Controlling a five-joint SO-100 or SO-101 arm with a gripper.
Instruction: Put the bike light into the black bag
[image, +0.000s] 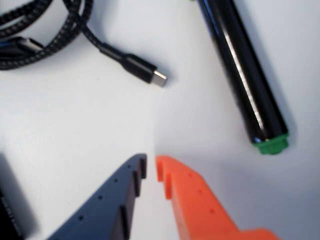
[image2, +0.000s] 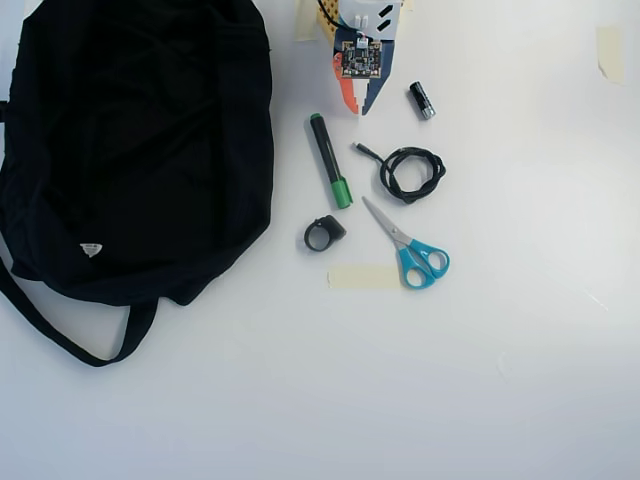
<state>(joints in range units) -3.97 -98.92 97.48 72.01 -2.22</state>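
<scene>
The claw (image: 151, 169) hangs over the white table (image: 100, 130) with nothing in it. In the wrist view its two fingers, one dark blue (image: 117, 195) and one orange (image: 192, 200), have their tips very near each other with only a thin gap between them, so it looks almost closed on air. In the overhead view the claw (image2: 357, 108) is at the top of the table (image2: 500, 380), pointing down toward the things.

Just ahead of the tips in the wrist view lies the plug end of a black cable (image: 135, 67), and to the right of it a black pen with a green end (image: 247, 85). In the overhead view the pen (image2: 329, 160) lies just below the claw, a bit to its left, and the coiled cable (image2: 410, 172) lies to the right of the pen. A small black tube with a silver tip (image2: 422, 101) sits to the right of the claw.

The bike light (image2: 324, 233) is further down, just below the green end of the pen, lying on the table by itself. It is near the right edge of the black bag (image2: 140, 150) but not touching it. The bag is big and floppy and fills the left side, with its strap (image2: 60, 335) trailing below.

Blue scissors (image2: 412, 248) lie to the right of the bike light, and a strip of pale tape (image2: 363, 277) is stuck on the table beside them
</scene>
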